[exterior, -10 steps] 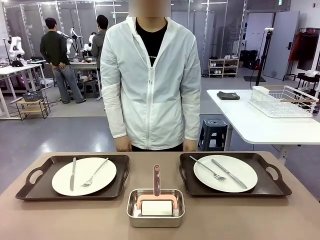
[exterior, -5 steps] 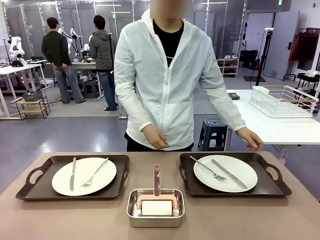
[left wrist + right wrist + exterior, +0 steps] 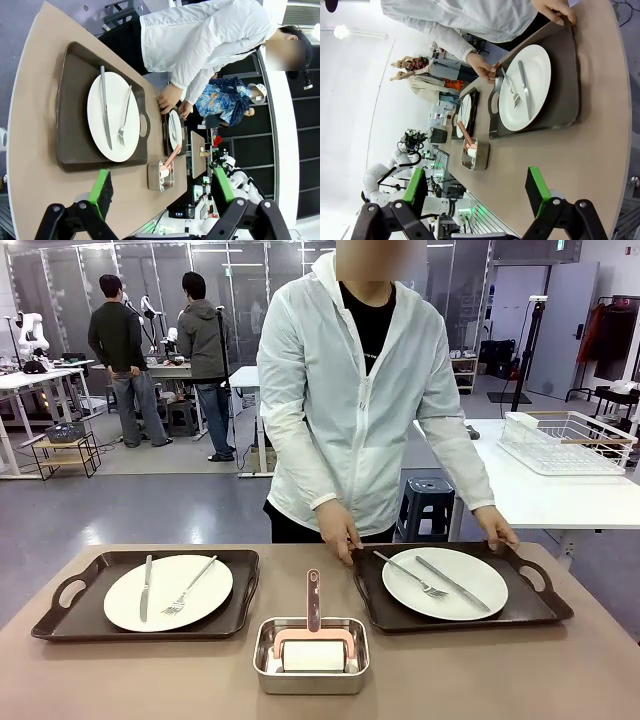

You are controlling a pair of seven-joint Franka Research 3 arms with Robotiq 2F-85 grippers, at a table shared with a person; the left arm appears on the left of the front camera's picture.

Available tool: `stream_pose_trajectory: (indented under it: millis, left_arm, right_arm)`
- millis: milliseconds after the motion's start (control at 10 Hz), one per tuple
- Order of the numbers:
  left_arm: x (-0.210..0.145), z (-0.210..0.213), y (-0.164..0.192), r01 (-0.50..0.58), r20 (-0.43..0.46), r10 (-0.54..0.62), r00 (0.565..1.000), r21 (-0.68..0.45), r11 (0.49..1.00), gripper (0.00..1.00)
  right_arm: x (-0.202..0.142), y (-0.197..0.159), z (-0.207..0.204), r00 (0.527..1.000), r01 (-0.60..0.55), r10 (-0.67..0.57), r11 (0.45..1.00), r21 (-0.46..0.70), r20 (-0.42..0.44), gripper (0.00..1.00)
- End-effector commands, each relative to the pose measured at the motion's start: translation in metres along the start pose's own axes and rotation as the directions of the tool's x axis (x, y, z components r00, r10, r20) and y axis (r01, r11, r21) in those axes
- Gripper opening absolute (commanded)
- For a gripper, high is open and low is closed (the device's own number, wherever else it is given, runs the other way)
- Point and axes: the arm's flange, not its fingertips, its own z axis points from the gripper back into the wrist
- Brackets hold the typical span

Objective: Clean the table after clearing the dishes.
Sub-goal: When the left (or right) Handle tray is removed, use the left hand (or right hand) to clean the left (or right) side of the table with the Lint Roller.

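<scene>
Two white plates lie on dark brown trays on the taupe table. The left plate carries a knife and a fork on its tray. A person holds the right tray at its far edge with both hands; its plate also bears a fork and a knife. My left gripper hangs open above the table, looking down on the left plate. My right gripper is open too, well off the right plate.
A small steel pan with a pink-handled tool stands at the front middle between the trays. Behind the person to the right is a white table with a wire rack. Two more people stand far back on the left.
The person has stepped right, leaned forward and taken hold of the right tray with both hands; that tray has shifted slightly. The left tray and the steel pan have not moved.
</scene>
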Motion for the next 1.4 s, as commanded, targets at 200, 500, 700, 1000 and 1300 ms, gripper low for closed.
stream_pose_trajectory:
  millis: [200,500,700,1000,1300]
  left_arm:
    - [-0.0006,0.0015,-0.0006,0.002,0.005,-0.002,1.000,-0.014,1.000,1.00]
    - [-0.0006,0.0015,-0.0006,0.002,0.005,-0.002,1.000,-0.014,1.000,1.00]
    - [-0.0006,0.0015,-0.0006,0.002,0.005,-0.002,1.000,-0.014,1.000,1.00]
    - [-0.0006,0.0015,-0.0006,0.002,0.005,-0.002,1.000,-0.014,1.000,1.00]
    - [-0.0006,0.0015,-0.0006,0.002,0.005,-0.002,1.000,-0.014,1.000,1.00]
  right_arm:
    - [0.0030,0.0022,-0.0001,1.000,-0.007,0.007,1.000,0.004,0.001,1.00]
    - [0.0030,0.0022,-0.0001,1.000,-0.007,0.007,1.000,0.004,0.001,1.00]
    - [0.0030,0.0022,-0.0001,1.000,-0.007,0.007,1.000,0.004,0.001,1.00]
    - [0.0030,0.0022,-0.0001,1.000,-0.007,0.007,1.000,0.004,0.001,1.00]
    - [0.0030,0.0022,-0.0001,1.000,-0.007,0.007,1.000,0.004,0.001,1.00]
